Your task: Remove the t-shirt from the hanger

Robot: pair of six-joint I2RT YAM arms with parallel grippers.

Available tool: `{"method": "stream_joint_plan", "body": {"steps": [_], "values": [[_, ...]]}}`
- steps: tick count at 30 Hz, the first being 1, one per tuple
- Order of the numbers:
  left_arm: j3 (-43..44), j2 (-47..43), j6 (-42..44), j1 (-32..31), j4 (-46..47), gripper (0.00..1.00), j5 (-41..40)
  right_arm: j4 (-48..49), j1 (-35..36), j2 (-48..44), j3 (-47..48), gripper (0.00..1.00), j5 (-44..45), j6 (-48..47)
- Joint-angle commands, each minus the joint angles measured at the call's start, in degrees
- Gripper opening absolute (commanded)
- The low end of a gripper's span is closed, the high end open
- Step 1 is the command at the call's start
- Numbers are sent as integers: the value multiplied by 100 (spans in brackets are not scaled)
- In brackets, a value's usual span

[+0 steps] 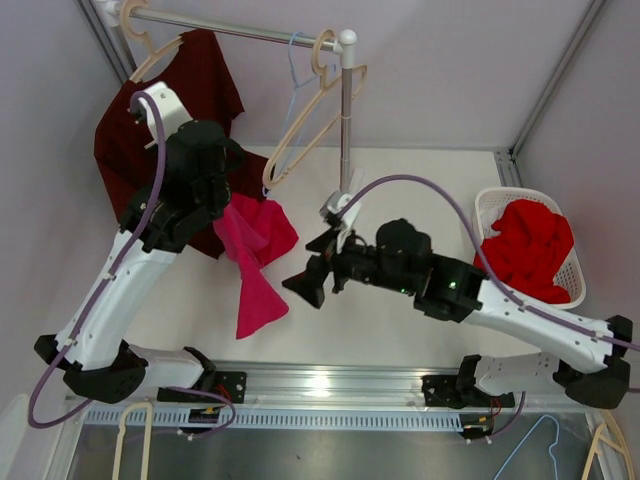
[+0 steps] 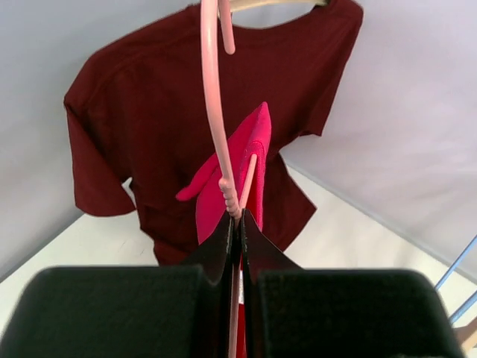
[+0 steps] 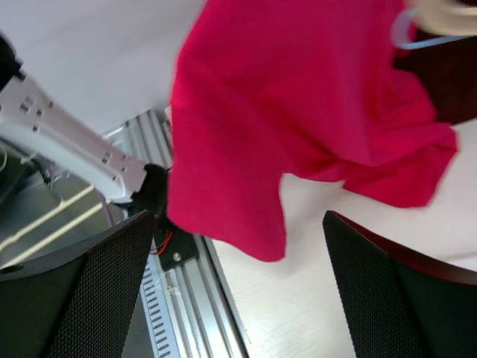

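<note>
So, left end effector [image 2: 237, 226] is clamped on the pink hanger [image 2: 211, 112], my right end effector [image 3: 235, 246] spread wide. I'd pinch the pink t-shirt [image 3: 298, 112] low, then tug downward.

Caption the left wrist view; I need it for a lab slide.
Wrist view: left pincer shut on a pink hanger carrying a pink t-shirt, a maroon t-shirt hanging behind.

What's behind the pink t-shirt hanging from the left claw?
A dark red t-shirt; the pink t-shirt covers its middle, the left claw part of its hem.
</note>
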Motion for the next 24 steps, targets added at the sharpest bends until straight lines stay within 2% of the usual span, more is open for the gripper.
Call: {"method": "stream_joint_plan", "body": {"steps": [1, 8, 14, 21, 24], "values": [[9, -24, -367, -178, -209, 1, -518, 770, 423, 326, -92, 99, 64, -257], [-52, -41, -770, -266, -665, 1, -377, 1833, 731, 898, -330, 99, 204, -248], [-184, -120, -886, -266, -719, 1, -227, 2036, 898, 1391, -145, 97, 511, -292], [-211, -199, -886, -266, -693, 1, -69, 1826, 978, 1909, 118, 94, 801, -301], [-237, -234, -868, -266, -675, 1, -34, 1791, 986, 2033, 136, 76, 854, -275]]}}
